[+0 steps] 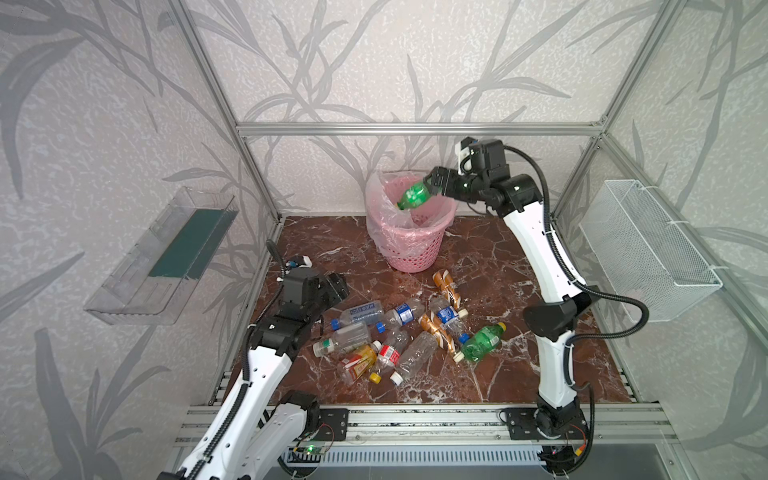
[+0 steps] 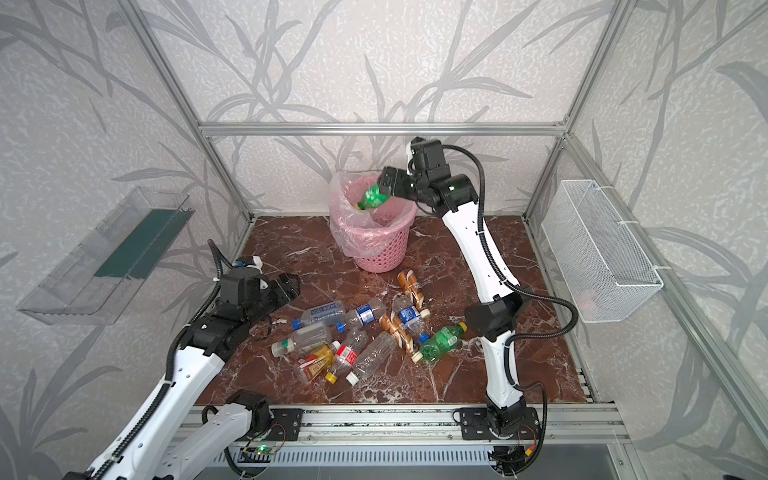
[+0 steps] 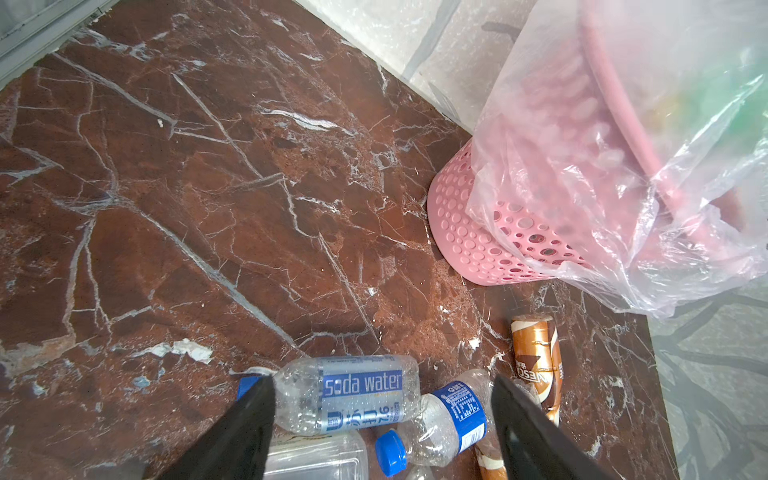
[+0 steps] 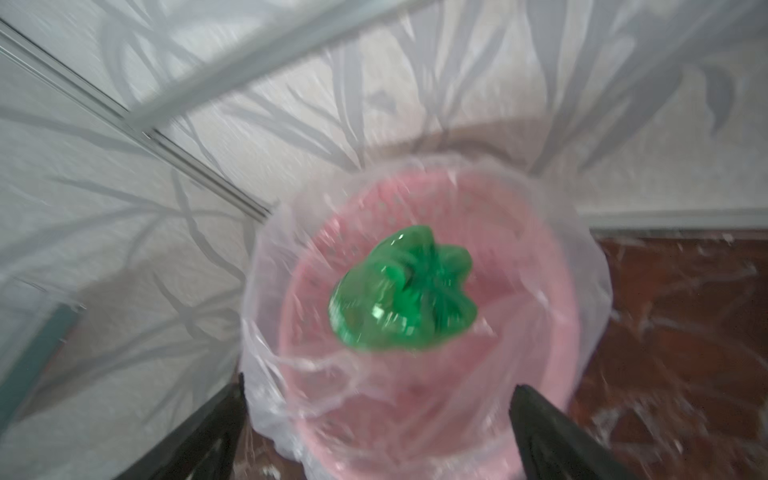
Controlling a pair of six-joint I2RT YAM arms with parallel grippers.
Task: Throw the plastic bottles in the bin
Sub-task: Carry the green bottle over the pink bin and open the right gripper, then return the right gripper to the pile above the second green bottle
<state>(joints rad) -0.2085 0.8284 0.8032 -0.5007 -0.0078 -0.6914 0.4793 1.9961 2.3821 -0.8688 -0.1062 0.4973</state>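
Observation:
The pink bin (image 1: 409, 253) (image 2: 380, 249) with a clear bag liner stands at the back of the marble floor. A green bottle (image 1: 413, 196) (image 2: 372, 197) (image 4: 401, 299) hangs loose over its mouth, cap end down, free of my right gripper (image 1: 430, 183) (image 4: 378, 390), which is open just above the rim. Several plastic bottles (image 1: 399, 332) lie in a pile on the floor. My left gripper (image 1: 338, 286) (image 3: 382, 386) is open and empty, hovering over the pile's left end, above a soda water bottle (image 3: 353, 395) and a blue-labelled one (image 3: 449, 419).
A clear acrylic tray (image 1: 166, 257) hangs on the left wall and a white wire basket (image 1: 648, 249) on the right wall. An orange-brown bottle (image 1: 446, 286) lies between the pile and the bin. Another green bottle (image 1: 482, 341) lies by the right arm's base.

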